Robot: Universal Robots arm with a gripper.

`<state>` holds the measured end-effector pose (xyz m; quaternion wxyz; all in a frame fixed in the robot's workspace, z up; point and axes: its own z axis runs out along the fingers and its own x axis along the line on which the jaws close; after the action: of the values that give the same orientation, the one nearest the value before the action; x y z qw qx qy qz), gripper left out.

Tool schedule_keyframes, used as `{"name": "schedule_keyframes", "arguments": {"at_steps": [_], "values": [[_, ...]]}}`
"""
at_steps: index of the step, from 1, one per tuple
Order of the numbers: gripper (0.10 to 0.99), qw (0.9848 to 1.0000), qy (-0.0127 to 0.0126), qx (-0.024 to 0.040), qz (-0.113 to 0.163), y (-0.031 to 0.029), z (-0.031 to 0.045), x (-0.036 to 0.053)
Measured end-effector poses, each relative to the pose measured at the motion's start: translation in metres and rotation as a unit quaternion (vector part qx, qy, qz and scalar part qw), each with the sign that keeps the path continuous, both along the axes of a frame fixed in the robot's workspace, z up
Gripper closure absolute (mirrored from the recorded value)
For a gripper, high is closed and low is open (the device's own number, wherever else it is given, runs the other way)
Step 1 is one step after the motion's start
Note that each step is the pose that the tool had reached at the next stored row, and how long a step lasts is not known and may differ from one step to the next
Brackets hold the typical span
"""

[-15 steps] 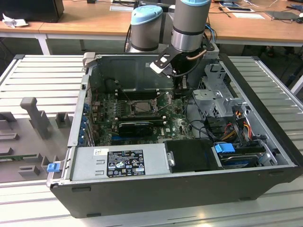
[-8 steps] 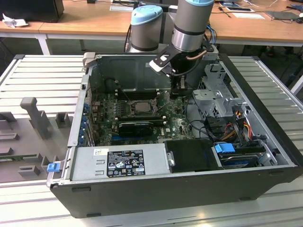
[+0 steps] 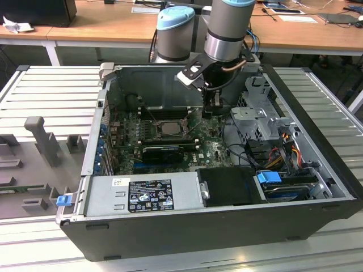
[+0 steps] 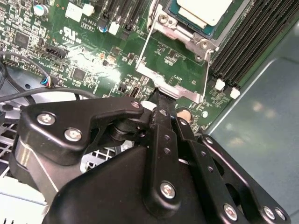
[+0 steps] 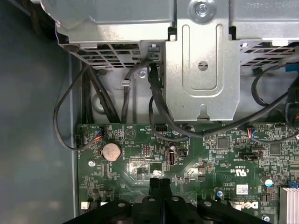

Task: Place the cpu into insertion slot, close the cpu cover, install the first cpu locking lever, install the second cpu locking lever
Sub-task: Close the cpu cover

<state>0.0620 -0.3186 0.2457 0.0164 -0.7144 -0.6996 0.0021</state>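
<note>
Exterior view, its left to right. A computer case (image 3: 317, 209) lies on its side on the slatted table (image 3: 51, 85), open face up. This presents the motherboard (image 3: 210, 148) flat to the arm working from above. The power supply (image 3: 142, 195) occupies the near corner. The cpu (image 3: 168, 128) sits in the insertion slot (image 3: 153, 128), silver face up, so the placing step is judged done. To the slot's right the gripper (image 3: 211, 112) hangs low over the board, with the drive cage (image 3: 255, 116) beyond it.

Second wrist view. The cpu cover (image 4: 172, 87) stands raised off the slot, tilted toward the gripper, and its window leaves the chip exposed. It is judged not yet closed. Thin wire rods (image 4: 144, 49) run along both sides of the cover; they may be the locking levers. The gripper's fingers (image 4: 164, 121) are pressed together into one narrow tip, which meets the cover's free edge. Whether that thin edge is nipped between them or merely pushed cannot be told. A narrow tip suits the tight space beside the memory slots (image 4: 243, 46).
</note>
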Motion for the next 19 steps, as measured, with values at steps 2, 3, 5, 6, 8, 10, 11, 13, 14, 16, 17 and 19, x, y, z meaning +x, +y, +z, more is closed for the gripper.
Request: {"name": "schedule_keyframes", "arguments": {"at_steps": [2,3,5,6,8,10,11,13,14,16,17,19], "values": [[0.980,1.0000,0.0000,0.0000,0.000,0.0000,0.0000,-0.0006],[0.980,1.0000,0.0000,0.0000,0.000,0.0000,0.0000,-0.0008],[0.980,1.0000,0.0000,0.0000,0.000,0.0000,0.0000,-0.0014],[0.980,1.0000,0.0000,0.0000,0.000,0.0000,0.0000,-0.0023],[0.980,1.0000,0.0000,0.0000,0.000,0.0001,0.0000,-0.0050],[0.980,1.0000,0.0000,0.0000,0.000,0.0000,0.0000,-0.0072],[0.980,1.0000,0.0000,0.0001,0.000,0.0000,0.0000,-0.0085],[0.980,1.0000,-0.0001,0.0000,0.001,0.0000,0.0000,-0.0133],[0.980,1.0000,-0.0002,0.0001,0.001,0.0000,0.0000,-0.0157],[0.980,1.0000,-0.0004,0.0000,0.001,0.0000,0.0000,-0.0219],[0.980,1.0000,-0.0004,0.0000,0.001,0.0000,0.0000,-0.0246],[0.980,1.0000,-0.0007,0.0000,0.001,0.0000,0.0000,-0.0306]]}}
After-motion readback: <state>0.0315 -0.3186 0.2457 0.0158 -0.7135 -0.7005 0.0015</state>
